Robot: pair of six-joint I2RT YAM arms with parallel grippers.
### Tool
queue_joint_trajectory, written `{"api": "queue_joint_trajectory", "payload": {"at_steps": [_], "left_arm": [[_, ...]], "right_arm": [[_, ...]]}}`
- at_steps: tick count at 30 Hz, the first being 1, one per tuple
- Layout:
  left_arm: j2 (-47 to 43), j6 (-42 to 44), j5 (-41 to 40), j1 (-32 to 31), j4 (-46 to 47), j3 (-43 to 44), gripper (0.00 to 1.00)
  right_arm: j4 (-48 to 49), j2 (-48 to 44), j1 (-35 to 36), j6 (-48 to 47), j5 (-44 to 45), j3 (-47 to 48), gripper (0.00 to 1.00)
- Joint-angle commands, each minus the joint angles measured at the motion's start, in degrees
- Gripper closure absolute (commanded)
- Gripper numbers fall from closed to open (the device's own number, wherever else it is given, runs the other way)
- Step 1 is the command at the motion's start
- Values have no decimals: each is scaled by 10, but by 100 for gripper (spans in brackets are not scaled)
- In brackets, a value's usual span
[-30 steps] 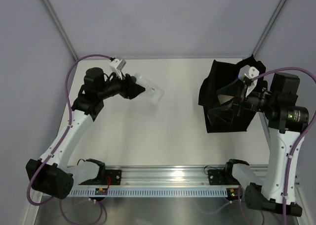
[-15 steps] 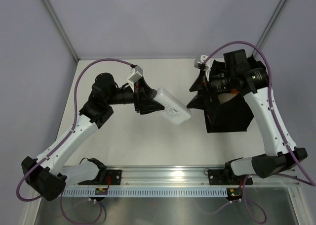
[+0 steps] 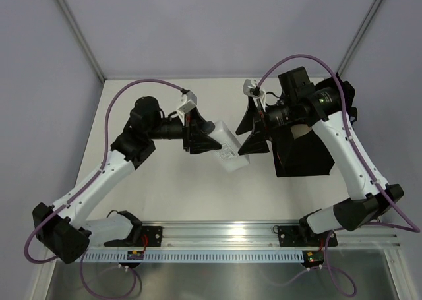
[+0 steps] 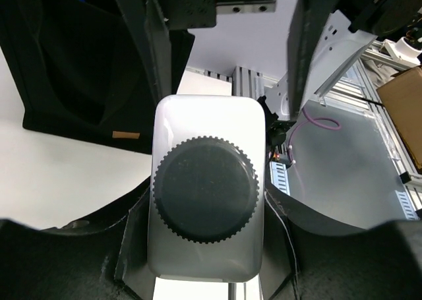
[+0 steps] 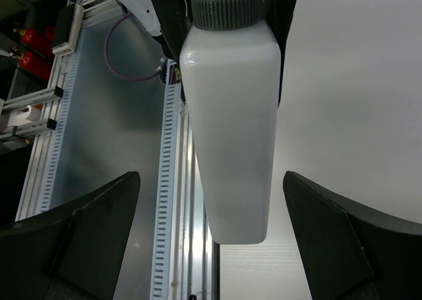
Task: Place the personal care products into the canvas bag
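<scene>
Top external: left gripper (image 3: 206,140) pinches the white bottle (image 3: 229,150) before the spread right gripper (image 3: 253,130) — not yet in the canvas bag (image 3: 306,160), apparently the last one out.

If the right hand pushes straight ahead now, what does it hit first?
Probably the white bottle held by the left hand, its base end facing the open right hand; gap unclear.

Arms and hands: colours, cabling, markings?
The left arm and right arm have white links and black joint housings, each trailed by a purple cable. The left hand and right hand are black, broad-fingered. No markings legible.
</scene>
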Motion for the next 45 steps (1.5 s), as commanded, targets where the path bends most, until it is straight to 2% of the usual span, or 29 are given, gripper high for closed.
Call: {"api": "queue_joint_trajectory", "payload": {"at_steps": [1,9,16,17,18,21,22,24,25,27,28,30,31,34,35,40,42,45], "left_arm": [[4,12,10,-2,79,53,100],[45,-35,14,-2,125,101,100],[45,-68,4,-2,171,89,100],[44,-70,2,-2,173,87,100],[46,-70,-1,-2,174,85,100],[46,-69,-8,-2,176,82,100],[47,-71,-8,-2,178,81,100],[50,-75,-9,-2,183,82,100],[51,-77,-8,-2,184,82,100],[52,-81,-10,-1,186,84,98],[52,-82,-11,0,187,84,81],[48,-83,-27,1,189,83,55],[40,-82,-44,2,190,82,35],[22,-64,-82,8,181,84,12],[10,-56,-111,11,156,90,1],[-21,19,-237,39,27,148,1],[-50,48,-292,40,14,127,1],[-76,70,-324,44,-6,68,1]], "right_arm": [[2,6,12,22,-33,3,0],[87,-9,33,66,54,-58,1],[134,-18,33,88,90,-74,6],[143,-20,33,91,87,-79,10],[144,-19,33,91,82,-79,19],[135,-14,33,82,70,-73,34],[128,-10,33,75,65,-69,47],[119,-8,33,64,44,-64,63],[112,-8,33,60,38,-60,79],[102,-10,33,46,22,-56,90],[95,-15,33,43,19,-53,100],[83,-24,33,33,18,-49,100],[79,-28,32,29,21,-48,100],[80,-51,26,29,45,-49,100],[83,-57,11,32,49,-50,100],[99,-108,-75,50,39,-47,100],[102,-118,-125,60,45,-39,100],[108,-133,-174,83,82,-12,100]]}}
